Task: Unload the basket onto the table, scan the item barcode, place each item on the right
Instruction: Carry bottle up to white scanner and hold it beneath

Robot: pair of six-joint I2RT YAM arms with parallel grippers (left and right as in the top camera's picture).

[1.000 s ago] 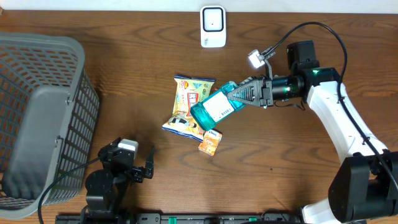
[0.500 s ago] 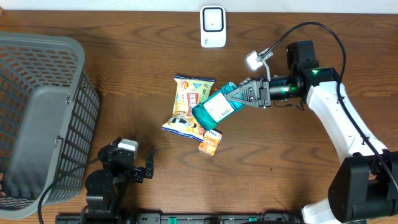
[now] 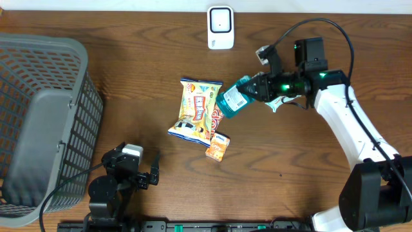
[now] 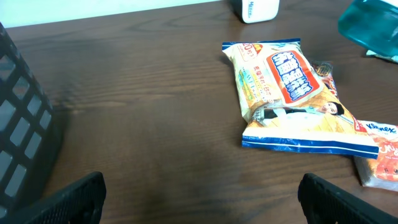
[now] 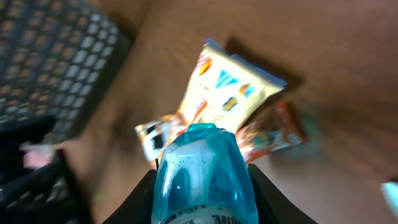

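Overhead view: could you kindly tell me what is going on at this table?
The right claw grips a translucent teal plastic bottle above the wooden table, next to a yellow snack bag and a small orange tissue packet. The white barcode scanner stands at the far edge, apart from the bottle. The left claw sits open and empty by the grey mesh basket.

We recorded the teal translucent plastic bottle (image 3: 230, 103) with a white label held aloft, tipped sideways in the right gripper (image 3: 252, 90). The white rectangular barcode scanner (image 3: 220, 27) sat well apart, farther back.
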